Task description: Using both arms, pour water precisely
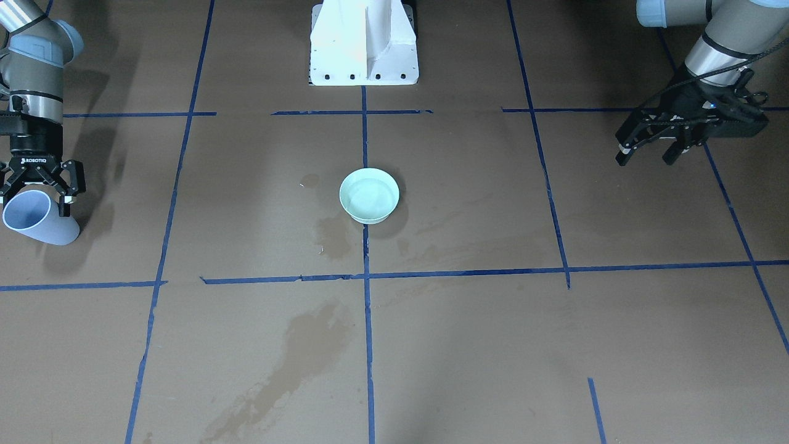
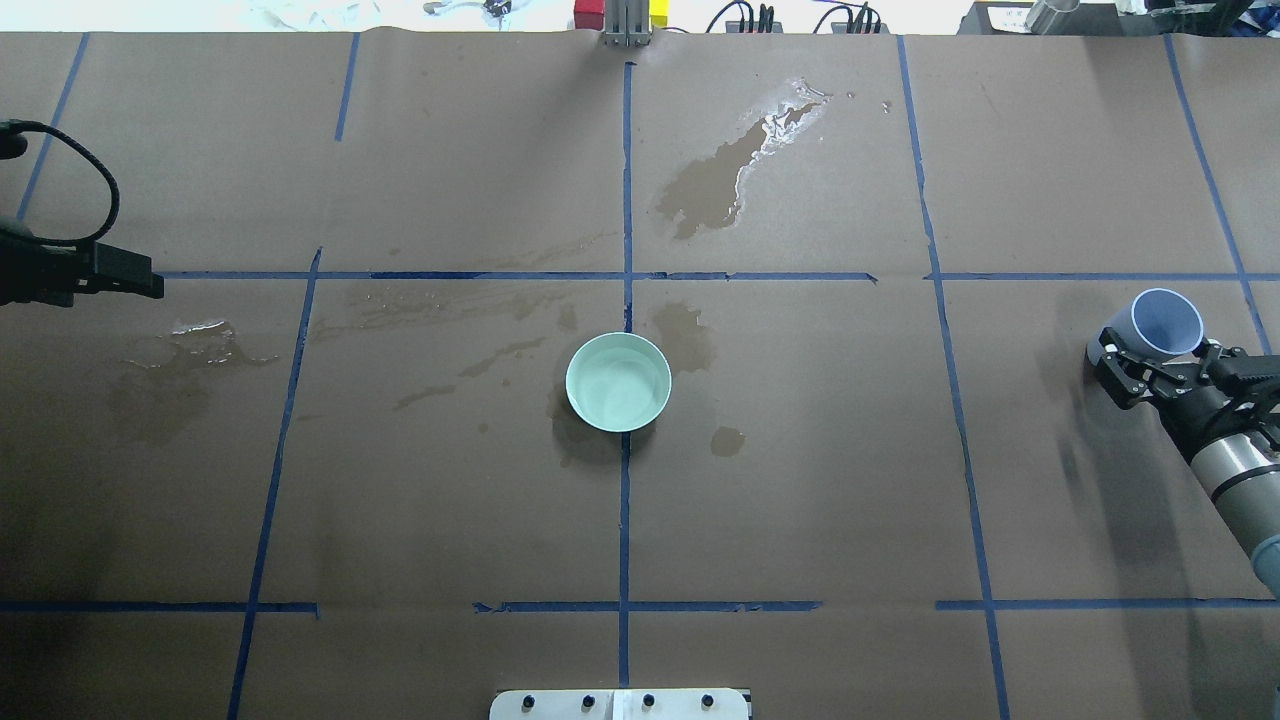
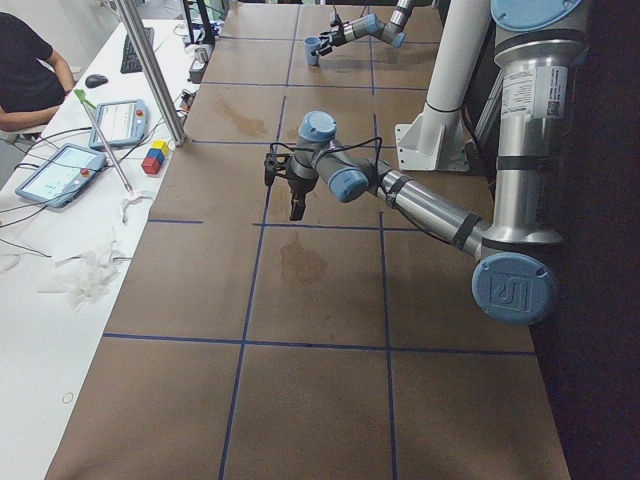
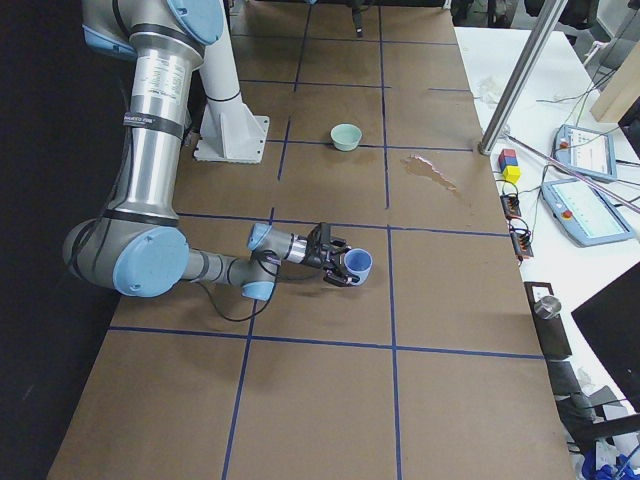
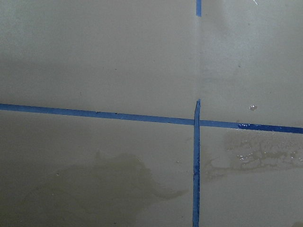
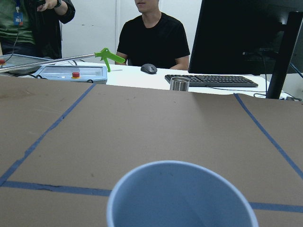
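A pale green bowl (image 1: 368,195) holding water (image 1: 370,197) stands at the middle of the table; it also shows in the overhead view (image 2: 618,381) and the right side view (image 4: 346,136). My right gripper (image 1: 37,200) is open around a light blue cup (image 1: 40,217), tipped on its side low over the table, far from the bowl. The cup also shows in the overhead view (image 2: 1165,322) and the right wrist view (image 6: 182,198). My left gripper (image 1: 647,155) is open and empty, far to the bowl's other side.
Wet patches mark the brown paper (image 2: 735,170) (image 2: 190,345) (image 1: 302,351) and ring the bowl. The white pedestal (image 1: 363,43) stands behind the bowl. Beyond the far edge are a metal post (image 4: 520,80), tablets (image 4: 590,150) and operators (image 6: 154,35).
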### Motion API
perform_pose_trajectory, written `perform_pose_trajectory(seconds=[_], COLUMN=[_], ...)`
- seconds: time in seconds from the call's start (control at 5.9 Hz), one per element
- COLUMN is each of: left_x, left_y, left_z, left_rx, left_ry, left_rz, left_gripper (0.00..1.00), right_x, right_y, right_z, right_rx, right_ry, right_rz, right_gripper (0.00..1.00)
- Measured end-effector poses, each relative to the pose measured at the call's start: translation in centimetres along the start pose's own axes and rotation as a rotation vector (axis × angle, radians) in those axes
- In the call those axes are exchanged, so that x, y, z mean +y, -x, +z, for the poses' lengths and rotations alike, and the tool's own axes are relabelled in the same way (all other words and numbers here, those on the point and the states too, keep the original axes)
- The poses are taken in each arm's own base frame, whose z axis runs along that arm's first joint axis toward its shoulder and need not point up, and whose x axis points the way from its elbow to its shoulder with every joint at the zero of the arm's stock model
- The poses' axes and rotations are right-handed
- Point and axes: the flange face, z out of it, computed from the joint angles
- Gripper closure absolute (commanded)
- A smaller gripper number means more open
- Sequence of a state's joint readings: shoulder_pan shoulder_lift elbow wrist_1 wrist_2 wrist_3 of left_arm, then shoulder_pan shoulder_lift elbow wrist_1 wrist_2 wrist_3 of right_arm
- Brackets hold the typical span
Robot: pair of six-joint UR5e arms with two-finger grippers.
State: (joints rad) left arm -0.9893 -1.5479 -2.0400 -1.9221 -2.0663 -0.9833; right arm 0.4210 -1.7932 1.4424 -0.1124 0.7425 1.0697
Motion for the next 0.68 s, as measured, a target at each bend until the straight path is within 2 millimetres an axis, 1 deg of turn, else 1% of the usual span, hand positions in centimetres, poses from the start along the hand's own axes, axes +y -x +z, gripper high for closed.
perform_pose_trajectory(seconds=[0.17, 0.34, 0.51, 0.68], left_x=[0.0, 0.0, 0.0, 0.0], left_y=[0.0, 0.0, 0.0, 0.0], left_z=[0.0, 0.0, 0.0, 0.0], left_rx=[0.000, 0.000, 0.000, 0.000], left_ry=[0.000, 0.000, 0.000, 0.000], left_rz=[0.000, 0.000, 0.000, 0.000], left_gripper=[0.00, 0.00, 0.00, 0.00], right_x=[0.2, 0.2, 0.1, -0.4], right_y=[0.0, -0.1, -0.1, 1.0], right_z=[0.3, 0.4, 0.5, 1.0], right_rx=[0.004, 0.007, 0.008, 0.000], right_ry=[0.000, -0.002, -0.004, -0.015], right_rz=[-0.005, -0.007, -0.007, -0.001], right_gripper=[0.05, 0.23, 0.49, 0.67])
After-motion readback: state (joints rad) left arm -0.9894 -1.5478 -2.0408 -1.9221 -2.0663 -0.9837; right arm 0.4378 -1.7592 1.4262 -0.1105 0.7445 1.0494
